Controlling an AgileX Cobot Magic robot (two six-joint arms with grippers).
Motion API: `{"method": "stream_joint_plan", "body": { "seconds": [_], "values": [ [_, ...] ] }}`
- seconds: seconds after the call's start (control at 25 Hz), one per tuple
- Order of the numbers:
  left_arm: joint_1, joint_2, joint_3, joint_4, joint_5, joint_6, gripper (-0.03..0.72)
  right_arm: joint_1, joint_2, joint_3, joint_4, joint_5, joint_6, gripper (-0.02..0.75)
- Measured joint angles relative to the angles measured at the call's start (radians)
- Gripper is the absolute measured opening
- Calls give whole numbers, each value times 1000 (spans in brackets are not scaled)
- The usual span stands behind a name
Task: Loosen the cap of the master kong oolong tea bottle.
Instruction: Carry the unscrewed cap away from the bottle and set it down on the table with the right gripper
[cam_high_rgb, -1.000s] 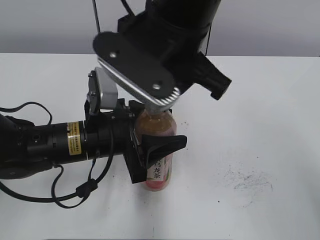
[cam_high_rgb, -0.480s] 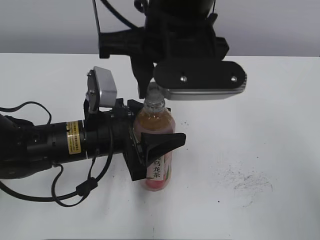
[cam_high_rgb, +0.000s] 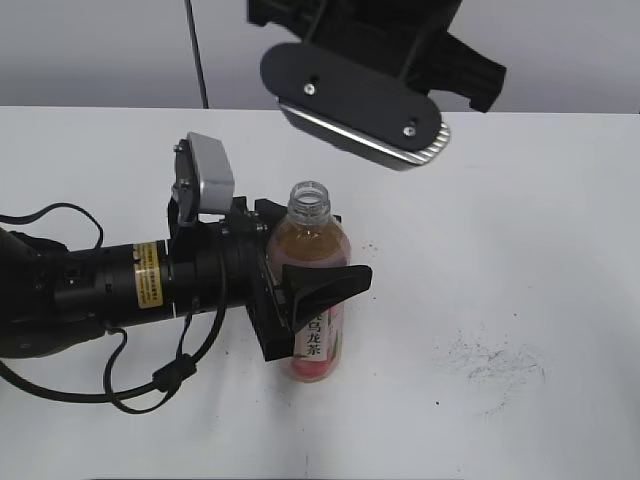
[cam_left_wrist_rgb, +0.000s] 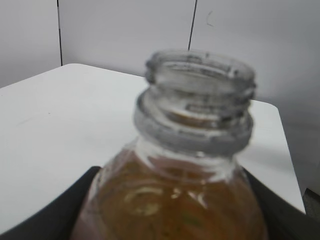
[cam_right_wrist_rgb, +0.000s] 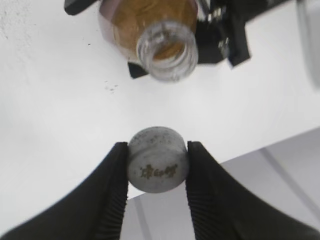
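Reaching in from the left along the white table (cam_high_rgb: 560, 220), the left arm's gripper (cam_high_rgb: 300, 300) pinches the body of the tea bottle (cam_high_rgb: 318, 290) between its two black fingers, one of which crosses the front of the pink label. This hold appears meant to keep the bottle upright and stop it from turning. A silver camera bracket (cam_high_rgb: 203, 178) sits on top of that arm, and black cables (cam_high_rgb: 150, 385) loop on the table below it. At the centre, the bottle stands upright with its clear threaded neck (cam_left_wrist_rgb: 200, 100) open and bare, amber tea filling it to the shoulder. Above and to the right, well clear of the bottle, the right arm hangs over the table; what its gripper (cam_right_wrist_rgb: 157, 165) holds is seen only from its own wrist camera, where its two black fingers (cam_right_wrist_rgb: 112, 190) are pressed against the sides of the small grey-white cap (cam_right_wrist_rgb: 158, 159), logo facing the camera. Judging by this, the cap is already fully off, beyond merely loosened
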Motion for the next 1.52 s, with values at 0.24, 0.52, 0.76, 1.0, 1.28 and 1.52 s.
{"method": "stream_joint_plan", "body": {
  "seconds": [0.24, 0.52, 0.76, 1.0, 1.28, 1.52],
  "values": [
    [0, 0, 0, -1, 0, -1, 445, -171, 0, 98, -43, -2, 648, 269],
    [0, 0, 0, -1, 0, -1, 445, -371, 30, 289, 177, -2, 945, 269],
    [0, 0, 0, -1, 0, -1, 445, -384, 121, 354, 248, -82, 1140, 269],
    [0, 0, 0, -1, -1, -2, 445, -384, 294, 355, 263, -109, 1369, 269],
    [0, 0, 0, -1, -2, -2, 445, -384, 362, 359, 215, -150, 1571, 369],
    [0, 0, 0, -1, -2, -2, 445, -384, 362, 359, 226, -151, 1669, 591]
  ]
}}
